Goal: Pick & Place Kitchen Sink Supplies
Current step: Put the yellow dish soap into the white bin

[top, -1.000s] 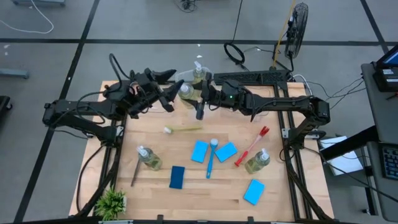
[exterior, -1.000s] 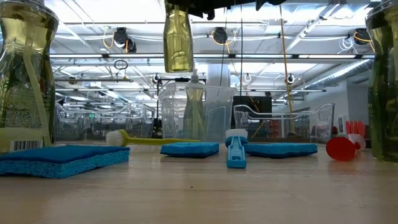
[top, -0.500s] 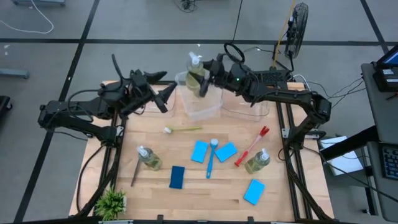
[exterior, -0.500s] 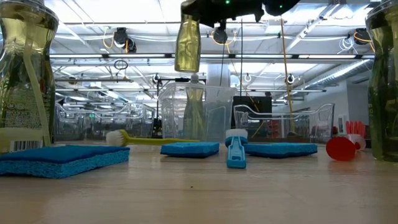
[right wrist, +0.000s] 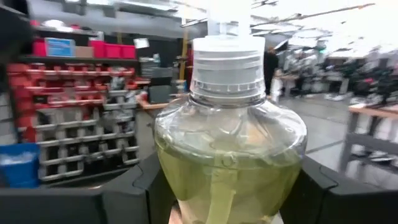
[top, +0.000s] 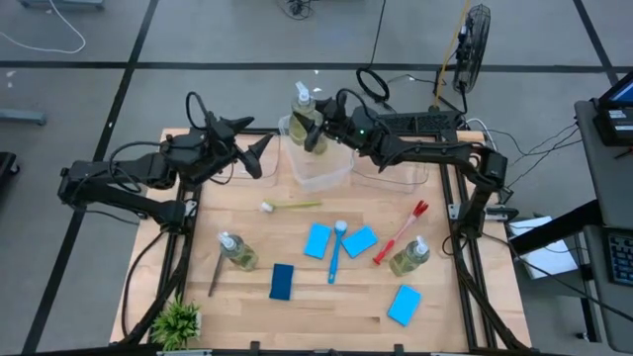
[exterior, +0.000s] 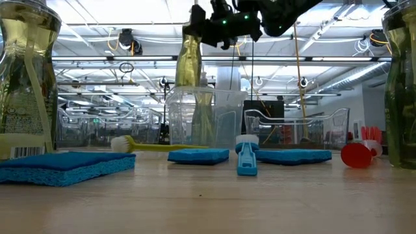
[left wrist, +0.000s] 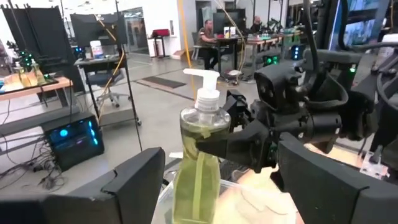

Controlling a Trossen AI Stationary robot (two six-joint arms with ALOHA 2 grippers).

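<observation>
1. Left gripper [top: 259, 150]: fingers spread wide, holding nothing, just left of the clear plastic bin [top: 318, 166].
2. Right gripper [top: 318, 132]: fingers clamped on a clear pump bottle of yellow-green liquid [top: 306, 116], held upright above that bin.

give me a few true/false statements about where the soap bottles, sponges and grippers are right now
1. The right gripper is shut on a soap bottle held over the clear bin. True.
2. The left gripper also grips that bottle. False: it is open and apart from the bottle, beside the bin.
3. Two soap bottles stand on the table outside the bin. True.
4. All four blue sponges are stacked in one pile. False: they lie separately on the table, for example one near the front and another toward the right.
5. The blue brush lies between two sponges. True.
</observation>
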